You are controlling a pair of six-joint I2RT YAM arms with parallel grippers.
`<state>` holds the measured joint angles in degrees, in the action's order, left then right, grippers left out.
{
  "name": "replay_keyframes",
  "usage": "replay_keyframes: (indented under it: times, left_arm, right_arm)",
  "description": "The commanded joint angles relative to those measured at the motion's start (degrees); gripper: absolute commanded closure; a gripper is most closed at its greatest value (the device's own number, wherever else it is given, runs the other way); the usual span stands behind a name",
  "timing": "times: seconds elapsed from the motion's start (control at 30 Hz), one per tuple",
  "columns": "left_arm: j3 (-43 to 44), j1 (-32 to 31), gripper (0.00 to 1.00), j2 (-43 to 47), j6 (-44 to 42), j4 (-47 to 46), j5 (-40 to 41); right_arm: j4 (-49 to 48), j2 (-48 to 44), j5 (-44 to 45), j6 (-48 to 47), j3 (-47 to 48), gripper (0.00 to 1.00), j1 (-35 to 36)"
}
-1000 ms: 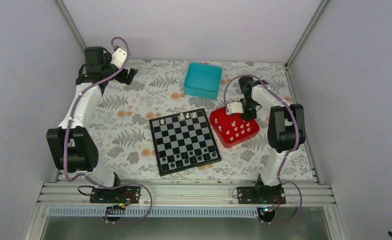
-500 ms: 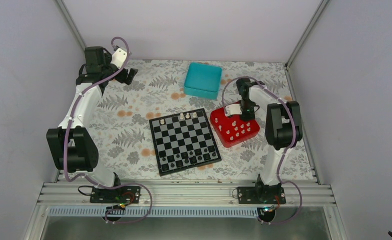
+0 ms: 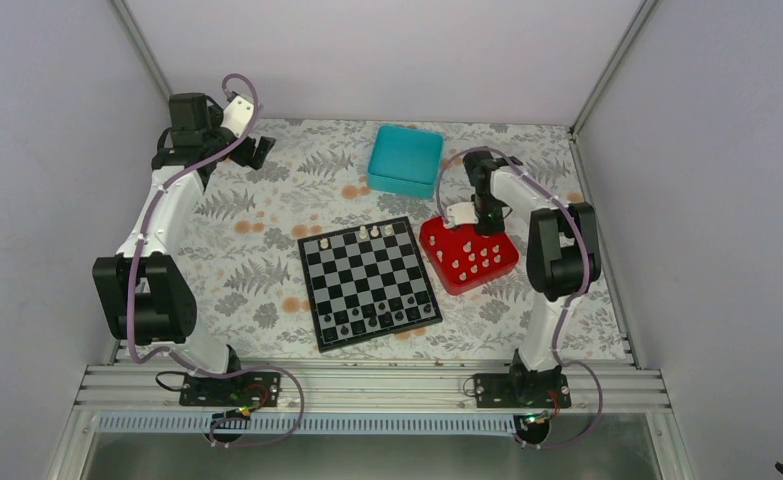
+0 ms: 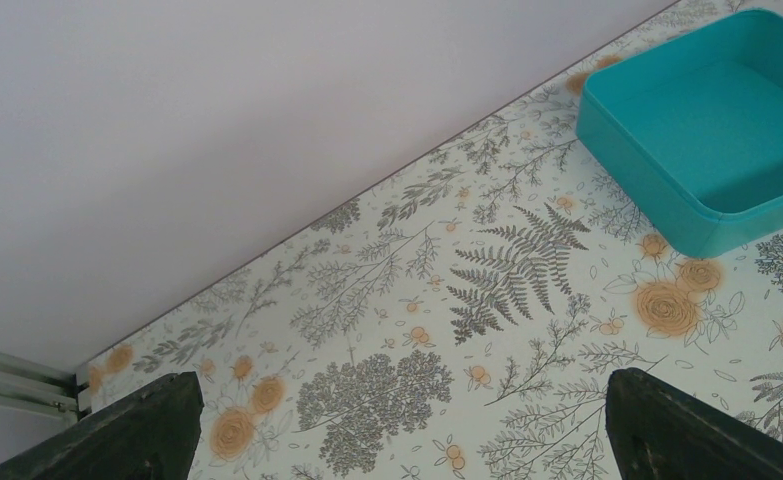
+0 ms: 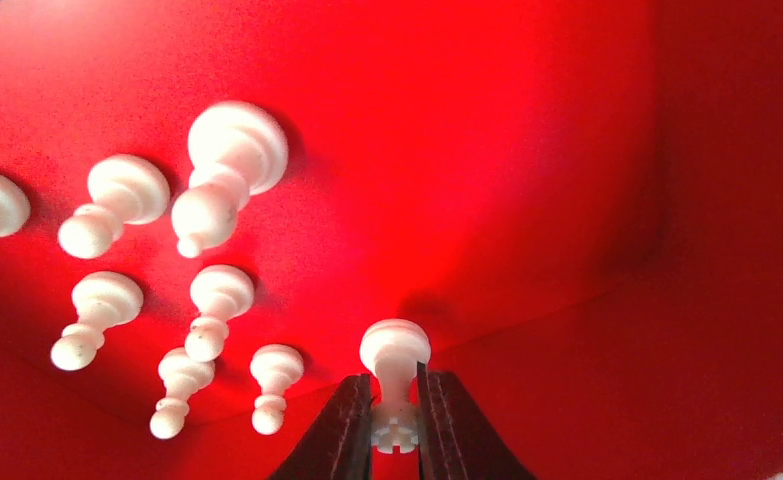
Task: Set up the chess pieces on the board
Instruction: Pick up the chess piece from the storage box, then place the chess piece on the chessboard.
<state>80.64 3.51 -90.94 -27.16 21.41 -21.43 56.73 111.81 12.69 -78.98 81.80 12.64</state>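
right gripper [image 5: 395,425]: pinched tight on a white chess piece [image 5: 395,352] in the red tray [image 5: 567,150] | more white pieces [image 5: 217,190]: lying in the tray | board [image 3: 369,282]: just left of the tray, four small white men [image 3: 375,231] on its far row | left gripper [image 4: 397,400]: wide open, well left of the teal box [image 4: 707,130]

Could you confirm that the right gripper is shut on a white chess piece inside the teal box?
The container is wrong: the right gripper is shut on a white chess piece inside the red tray, as the right wrist view shows.
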Motion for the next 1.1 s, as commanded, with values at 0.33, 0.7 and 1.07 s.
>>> replay_keyframes:
  times: [0.33,0.7,1.07]
  left_arm:
    - [-0.92,0.31,0.00,2.49,0.59,-2.10,-0.63]
    - [-0.68,0.52,0.00,3.48,0.77,-2.04,-0.85]
    - [-0.66,0.79,0.00,3.60,1.05,-1.91,-1.56]
  right_arm:
    - [11.16,-2.88,-1.18,3.70,17.43,0.89,10.46]
    - [11.92,7.40,-3.17,4.79,29.93,0.89,20.00]
    - [9.28,14.38,-8.12,5.33,31.78,0.89,23.17]
